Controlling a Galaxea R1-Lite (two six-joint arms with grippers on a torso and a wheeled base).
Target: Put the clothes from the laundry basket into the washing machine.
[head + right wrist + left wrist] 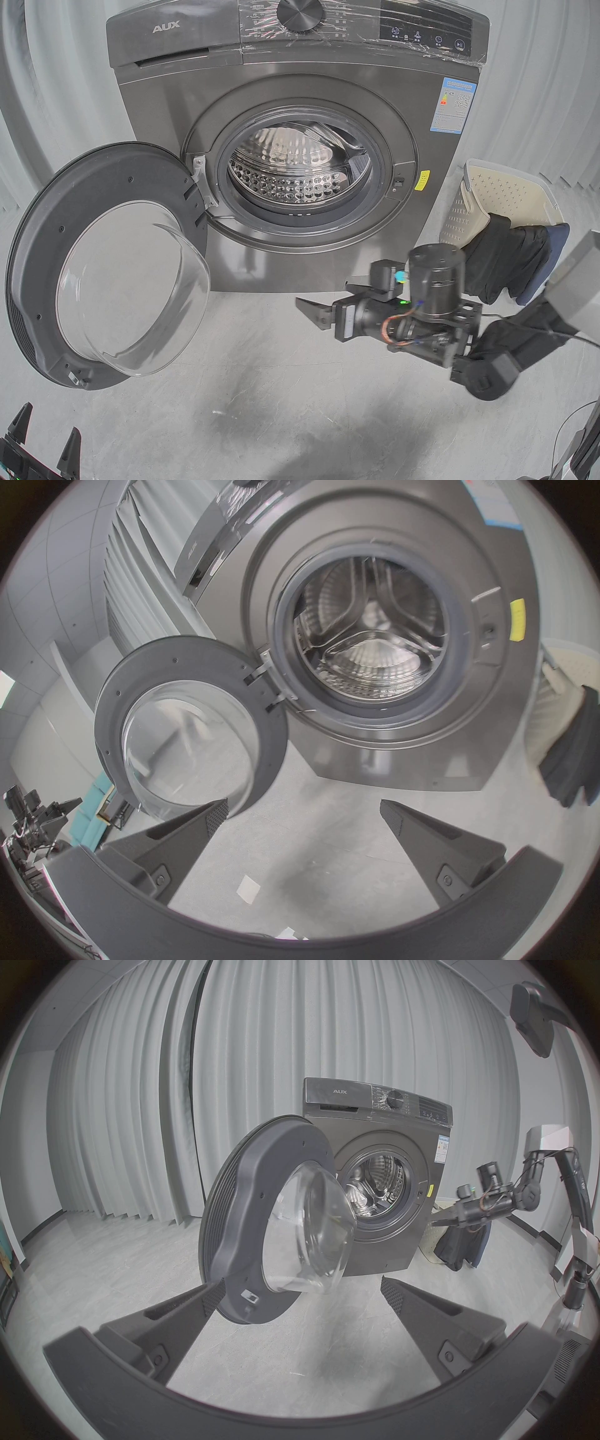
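Observation:
The grey washing machine (156, 106) stands ahead with its round door (44, 250) swung open to the left. Its drum (294, 169) shows only bare metal. To the machine's right, a cream laundry basket (519, 194) holds dark clothes (506, 256) that drape over its front rim, with a blue garment (556, 240) beside them. My right gripper (325, 295) hangs open and holds nothing, low in front of the machine and left of the basket, pointing left. The left gripper (49, 428) is open at the near left, below the door. In the right wrist view, the drum (372, 630) and the clothes (572, 755) lie beyond the open fingers (187, 830).
Bare grey floor (262, 387) stretches between me and the machine. The open door juts out over the floor on the left. Pleated white curtains (125, 1116) line the walls behind and beside the machine.

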